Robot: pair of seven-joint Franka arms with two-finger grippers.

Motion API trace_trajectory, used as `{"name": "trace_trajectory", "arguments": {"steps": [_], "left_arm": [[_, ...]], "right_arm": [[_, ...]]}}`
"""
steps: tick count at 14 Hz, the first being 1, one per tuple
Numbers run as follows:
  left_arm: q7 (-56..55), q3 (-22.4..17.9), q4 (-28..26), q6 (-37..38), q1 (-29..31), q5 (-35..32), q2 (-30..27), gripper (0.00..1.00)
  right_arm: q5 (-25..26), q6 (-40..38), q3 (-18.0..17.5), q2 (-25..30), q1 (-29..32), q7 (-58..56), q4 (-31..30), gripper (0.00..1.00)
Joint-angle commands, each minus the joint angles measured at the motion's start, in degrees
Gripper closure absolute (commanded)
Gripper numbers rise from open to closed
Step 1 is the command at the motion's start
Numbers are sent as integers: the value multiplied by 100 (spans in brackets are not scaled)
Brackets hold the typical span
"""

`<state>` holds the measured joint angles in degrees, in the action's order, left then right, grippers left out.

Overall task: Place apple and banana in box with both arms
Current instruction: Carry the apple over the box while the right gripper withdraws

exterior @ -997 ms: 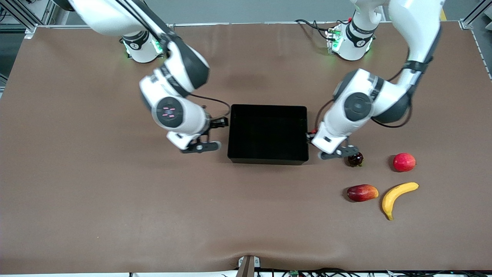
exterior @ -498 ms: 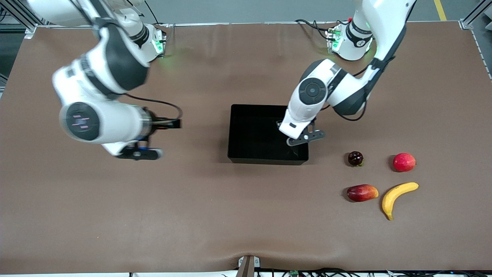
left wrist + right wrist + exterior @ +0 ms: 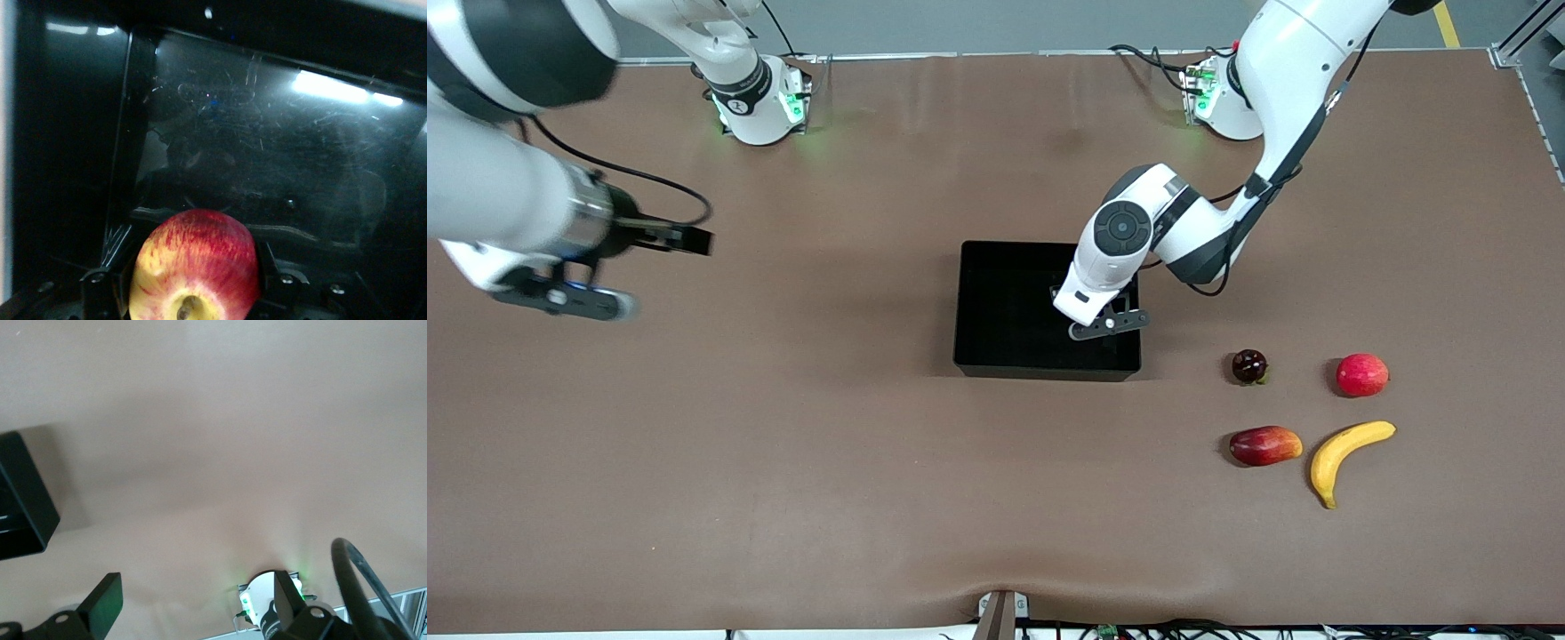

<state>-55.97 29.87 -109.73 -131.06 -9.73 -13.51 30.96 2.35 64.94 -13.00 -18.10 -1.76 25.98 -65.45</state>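
The apple [image 3: 197, 267], red with yellow streaks and a pale stem dimple, sits between the jaws of my left gripper [image 3: 193, 283], which is shut on it. That left gripper [image 3: 1083, 313] hangs over the black box [image 3: 1047, 369], near the end toward the left arm; the hand hides the apple in the front view. The box's glossy floor [image 3: 267, 153] lies below the apple. The banana [image 3: 1347, 455] lies on the table, nearer the front camera than the box, toward the left arm's end. My right gripper [image 3: 680, 238] is open and empty, high over the right arm's end of the table.
A small dark fruit [image 3: 1249, 366], a pinkish-red round fruit [image 3: 1361, 374] and an elongated red-orange fruit [image 3: 1264, 445] lie around the banana. The right wrist view shows a corner of the box [image 3: 23, 500] and the right arm's base [image 3: 267, 600].
The left gripper has moved from beside the small dark fruit to over the box. The right arm has swung away from the box toward its own end of the table and risen.
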Motion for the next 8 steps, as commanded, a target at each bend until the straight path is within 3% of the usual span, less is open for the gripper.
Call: {"name": "trace_trajectory", "arguments": {"steps": [1, 4, 6, 8], "left_arm": [[51, 10, -83, -78, -116, -125, 32, 100], [51, 10, -180, -86, -248, -117, 50, 100], [51, 10, -163, -112, -257, -143, 173, 100], [51, 10, -119, -235, -249, -371, 313, 100]], "right_arm": [[72, 378, 796, 806, -298, -652, -967, 0], [81, 826, 1211, 1342, -272, -1514, -1626, 0], [72, 1492, 1283, 1904, -141, -2068, -2459, 0], [72, 1715, 1309, 2056, -96, -2769, -2648, 0]]}}
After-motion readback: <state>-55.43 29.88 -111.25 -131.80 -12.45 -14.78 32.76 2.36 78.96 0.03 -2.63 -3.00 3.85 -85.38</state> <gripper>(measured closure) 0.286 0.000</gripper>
